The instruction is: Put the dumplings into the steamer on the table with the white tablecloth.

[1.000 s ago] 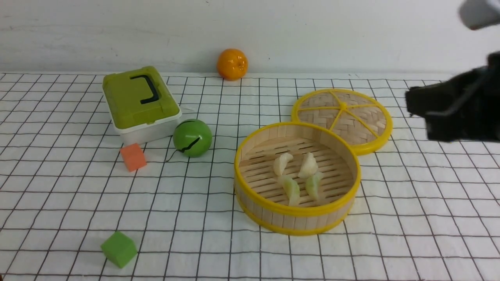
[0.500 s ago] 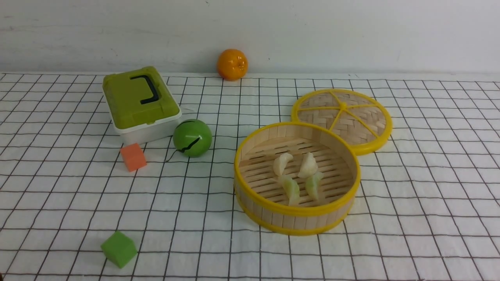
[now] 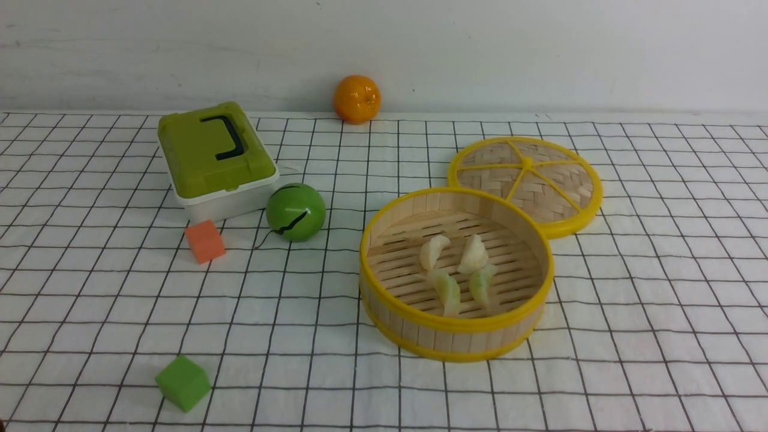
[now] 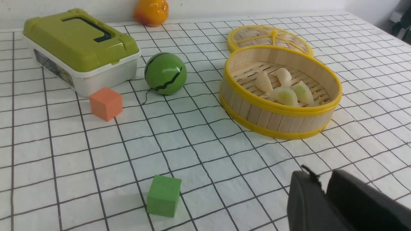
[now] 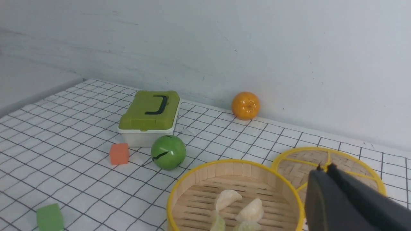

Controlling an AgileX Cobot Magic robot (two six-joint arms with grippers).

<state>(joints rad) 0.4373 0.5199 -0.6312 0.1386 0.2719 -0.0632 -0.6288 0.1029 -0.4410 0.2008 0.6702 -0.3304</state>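
Nearest the robot, a green cube (image 3: 182, 382) is sitting alone on the white tablecloth (image 3: 660, 312) covering the bench (image 3: 72, 288). Next back, the steamer (image 3: 456, 345) is standing right of centre, and all four dumplings (image 3: 459, 273) are lying inside on its slatted floor, two white ones behind two greenish ones, bunched close together. Task is looking done, judging from that. Left of the steamer, an orange cube (image 3: 204, 241) and a green ball (image 3: 295, 212) are resting near a green-lidded box (image 3: 215, 157); the ball is just beside the box. Behind the steamer the flat lid (image 3: 528, 180) is lying with its front edge hidden by the steamer's back rim. Farthest back, an orange (image 3: 356, 98) is sitting against the wall. Neither arm is showing in the front view. The left claw (image 4: 324, 192) is showing in its wrist view with jaws partly open, holding nothing; the right claw (image 5: 326, 175) is looking closed and empty too. Risk from here: any arm swinging back low over the steamer could be clipping the rim and tipping dumplings out. The ball could also be rolling if the cloth gets tugged.
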